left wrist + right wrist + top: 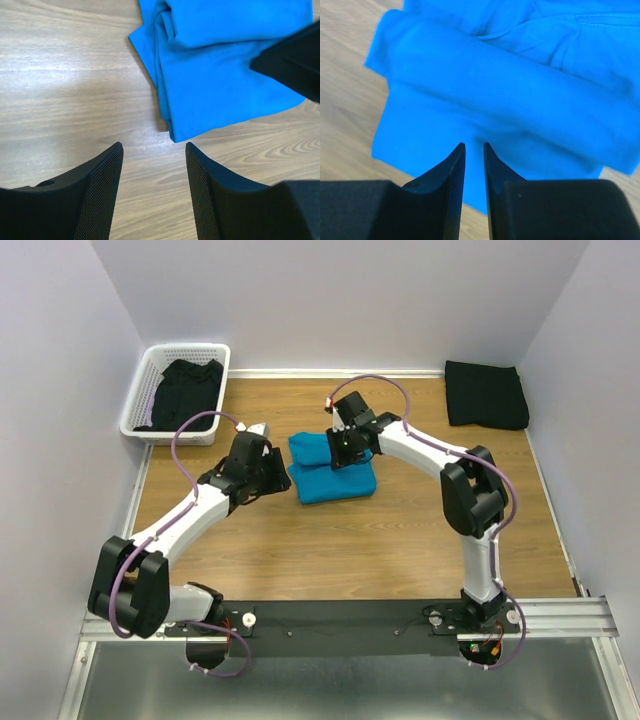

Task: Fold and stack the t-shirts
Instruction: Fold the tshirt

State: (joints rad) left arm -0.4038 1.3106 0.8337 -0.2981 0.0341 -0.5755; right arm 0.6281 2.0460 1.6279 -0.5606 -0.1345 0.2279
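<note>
Looks like a robotics lab test cell to us: we see plain pale walls point(350, 300) boxing in a wood-grain tabletop point(300, 560), and an aluminium rail point(560, 615) at 6 o'clock carrying two bolted-down robot arms point(190, 515).

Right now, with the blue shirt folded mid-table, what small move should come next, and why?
Probably the left gripper should ease forward onto the edge of the blue t-shirt: its fingers stand open over bare table just short of it, while the right gripper hangs over the shirt, fingers almost together. The folded black t-shirt looks like the stack.
</note>
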